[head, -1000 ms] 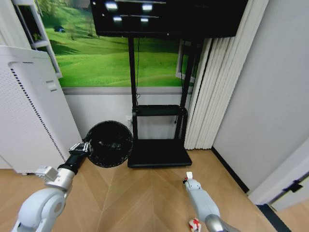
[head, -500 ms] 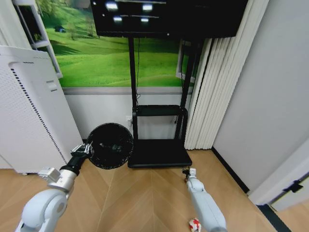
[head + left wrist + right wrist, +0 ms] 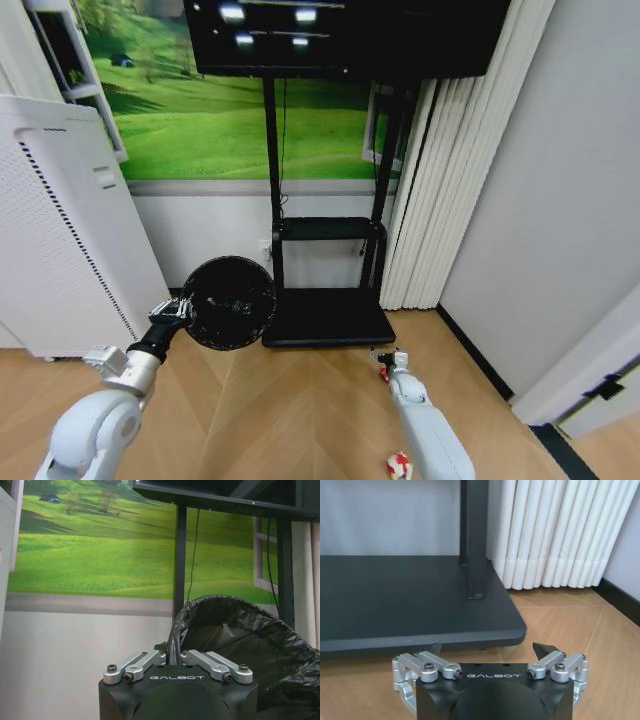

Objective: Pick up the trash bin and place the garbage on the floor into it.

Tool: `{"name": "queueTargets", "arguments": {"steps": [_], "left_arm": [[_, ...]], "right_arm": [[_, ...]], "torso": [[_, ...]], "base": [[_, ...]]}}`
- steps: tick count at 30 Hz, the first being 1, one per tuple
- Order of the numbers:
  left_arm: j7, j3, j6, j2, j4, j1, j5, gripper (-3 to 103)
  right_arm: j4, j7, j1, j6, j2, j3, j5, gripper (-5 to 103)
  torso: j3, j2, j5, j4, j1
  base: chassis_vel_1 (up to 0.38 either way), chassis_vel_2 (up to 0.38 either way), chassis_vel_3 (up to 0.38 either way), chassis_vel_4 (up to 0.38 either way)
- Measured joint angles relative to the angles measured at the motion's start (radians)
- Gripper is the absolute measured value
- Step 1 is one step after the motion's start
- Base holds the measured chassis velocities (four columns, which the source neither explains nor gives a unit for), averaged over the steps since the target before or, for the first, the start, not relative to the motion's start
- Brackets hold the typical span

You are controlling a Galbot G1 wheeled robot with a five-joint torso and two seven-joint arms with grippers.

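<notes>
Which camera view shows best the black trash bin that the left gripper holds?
The head view: the trash bin shows whole, its mouth facing the camera, the left gripper clamped on its rim. The left wrist view shows just its bag-lined rim close up.

Wood floor [image 3: 300, 400], black stand [image 3: 325, 315], perhaps meadow mural [image 3: 230, 120]

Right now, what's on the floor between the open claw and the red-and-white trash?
A small red piece of trash. In the head view, it lies right by the right gripper, above the red-and-white wad.
</notes>
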Motion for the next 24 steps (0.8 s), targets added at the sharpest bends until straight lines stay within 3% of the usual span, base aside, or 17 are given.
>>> {"name": "queueTargets", "arguments": {"steps": [14, 24], "left_arm": [[0.008, -0.002, -0.003, -0.002, 0.014, -0.004, 0.003, 7], [0.012, 0.003, -0.004, -0.003, 0.029, -0.017, 0.005, 7]], "right_arm": [[-0.024, -0.022, 0.016, 0.005, 0.008, -0.001, -0.018, 100], [-0.033, -0.006, 0.025, 0.020, 0.009, -0.001, -0.029, 100]], "torso": [[0.000, 0.000, -0.0001, 0.0000, 0.000], [0.000, 0.000, 0.0000, 0.0001, 0.000]], "base": [[-0.035, -0.040, 0.033, 0.031], [-0.114, 0.120, 0.117, -0.109]]}}
